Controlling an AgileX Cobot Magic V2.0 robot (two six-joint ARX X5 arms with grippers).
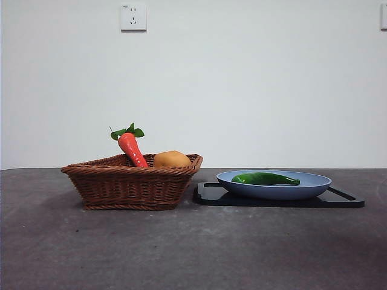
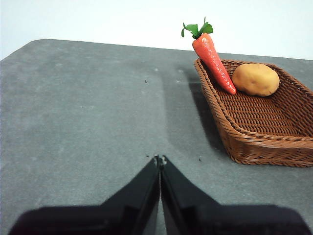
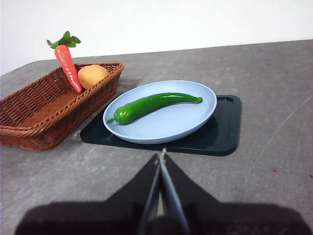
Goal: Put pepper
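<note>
The long glossy green pepper point(image 1: 265, 179) lies across a pale blue plate point(image 1: 314, 185) that sits on a black tray point(image 1: 344, 198). In the right wrist view the pepper point(image 3: 152, 104) lies on the plate point(image 3: 186, 122), a short way beyond my right gripper point(image 3: 161, 155), which is shut and empty above the bare table. My left gripper point(image 2: 159, 159) is shut and empty over the grey table, apart from the wicker basket point(image 2: 264, 132). Neither gripper shows in the front view.
The brown wicker basket point(image 1: 130, 184) stands left of the tray and holds a red-orange carrot point(image 1: 132, 148) leaning on its rim and a rounded yellow-orange lump point(image 1: 172, 160). The black tray point(image 3: 225, 134) sits beside the basket. A white wall stands behind.
</note>
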